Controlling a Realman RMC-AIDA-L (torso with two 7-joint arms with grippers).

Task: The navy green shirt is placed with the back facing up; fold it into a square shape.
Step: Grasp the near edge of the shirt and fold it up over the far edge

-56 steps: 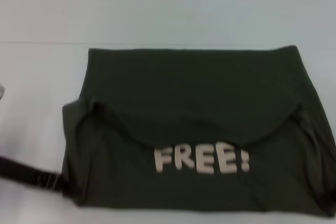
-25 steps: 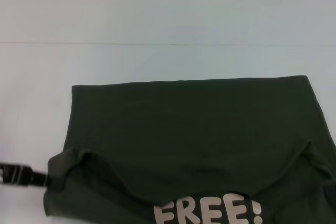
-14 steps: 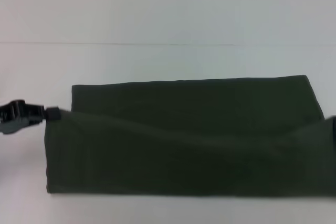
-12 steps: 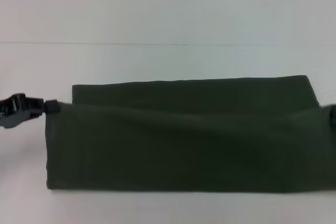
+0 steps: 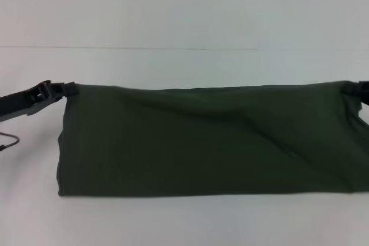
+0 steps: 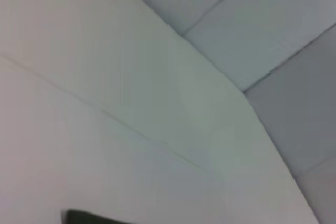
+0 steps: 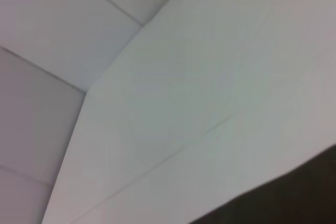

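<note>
The navy green shirt [image 5: 207,139] lies on the white table as a wide folded band, plain side up, no lettering showing. My left gripper [image 5: 62,89] is shut on the shirt's far left corner. At the right edge of the head view my right gripper [image 5: 358,89] is shut on the far right corner. A dark sliver of the shirt [image 6: 86,217] shows at the edge of the left wrist view, and more of the shirt [image 7: 286,198] fills a corner of the right wrist view.
The white table [image 5: 184,61] runs beyond the shirt to a seam line at the back. A thin wire-like thing [image 5: 8,140] lies at the left edge of the head view. Both wrist views show mostly pale table and wall panels.
Both grippers have carried the near edge of the shirt up and over to the far edge. The "FREE!" lettering has gone under the fold, and the shirt is now a narrower band.
</note>
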